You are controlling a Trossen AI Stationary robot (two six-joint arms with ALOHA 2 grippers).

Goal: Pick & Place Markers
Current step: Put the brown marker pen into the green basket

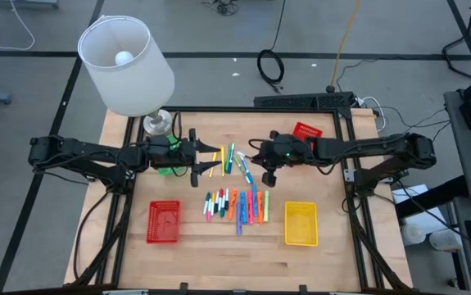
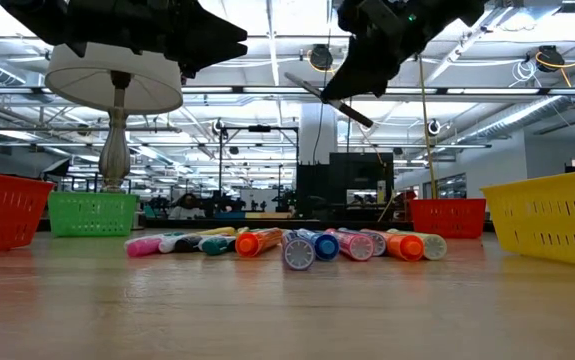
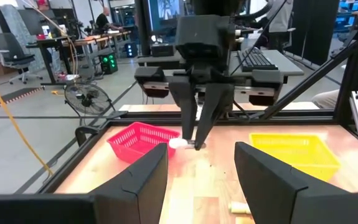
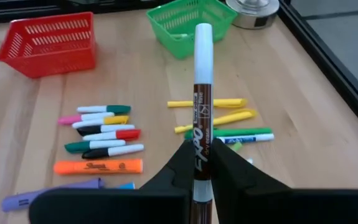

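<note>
Counting four baskets: two red baskets, one green basket point(image 4: 188, 22), one yellow basket point(image 1: 301, 223). Counting also one lamp point(image 1: 126, 64). Not managing an exact number for the markers point(image 1: 237, 205), roughly twenty, including one brown marker point(image 4: 202, 112).

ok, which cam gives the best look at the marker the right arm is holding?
Right wrist view: the brown Expo marker fills the frame, pinched between the right gripper fingers, label readable. The low view shows it as a dark tilted stick raised above the table. The high and left wrist views barely show it.
</note>
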